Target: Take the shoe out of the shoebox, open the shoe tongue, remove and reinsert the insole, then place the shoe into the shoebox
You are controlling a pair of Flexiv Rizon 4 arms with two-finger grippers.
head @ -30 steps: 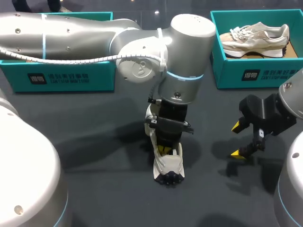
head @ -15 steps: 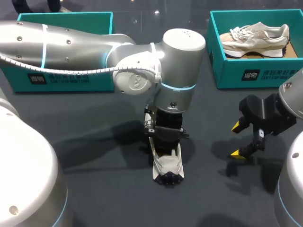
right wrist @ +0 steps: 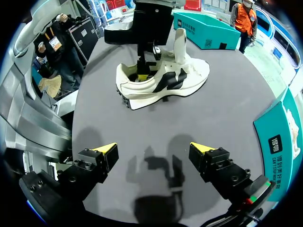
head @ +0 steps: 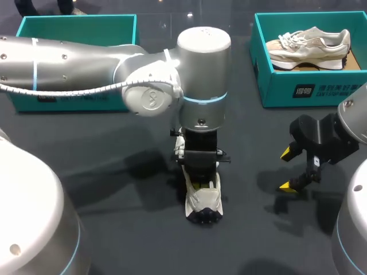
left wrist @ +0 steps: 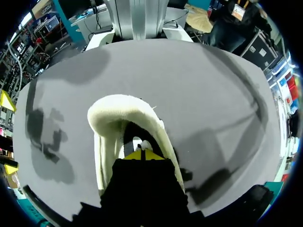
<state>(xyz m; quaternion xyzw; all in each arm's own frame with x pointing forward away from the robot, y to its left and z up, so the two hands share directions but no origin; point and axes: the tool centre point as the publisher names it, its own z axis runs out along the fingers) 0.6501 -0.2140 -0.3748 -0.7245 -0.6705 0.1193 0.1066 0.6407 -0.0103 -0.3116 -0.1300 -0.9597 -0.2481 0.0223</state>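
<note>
Dipping into the mouth of the white shoe [head: 205,201], the left claw [left wrist: 142,155] sits deep inside the upper. Its black body hides the opening, but it is closed; whether it is pinching anything thin cannot be told. The shoe stands sole-down on the dark grey counter [head: 114,172], close to the middle of the head view, with one end pointing toward 6 o'clock. Black markings run along its side in the right wrist view. The left arm [head: 114,63] comes in from 9 o'clock, crosses to the centre and drops straight down onto the shoe. At about 3 o'clock from the shoe, and well apart from it, the right claw [head: 287,169] hangs above bare counter with its two yellow tips spread wide and nothing between them. Farther out, at roughly 1 o'clock, a teal shoebox [head: 304,86] stands at the counter's far edge with a beige shoe [head: 309,46] lying inside it. A second teal shoebox [head: 74,26] sits at about 11 o'clock, partly hidden behind the left arm.
</note>
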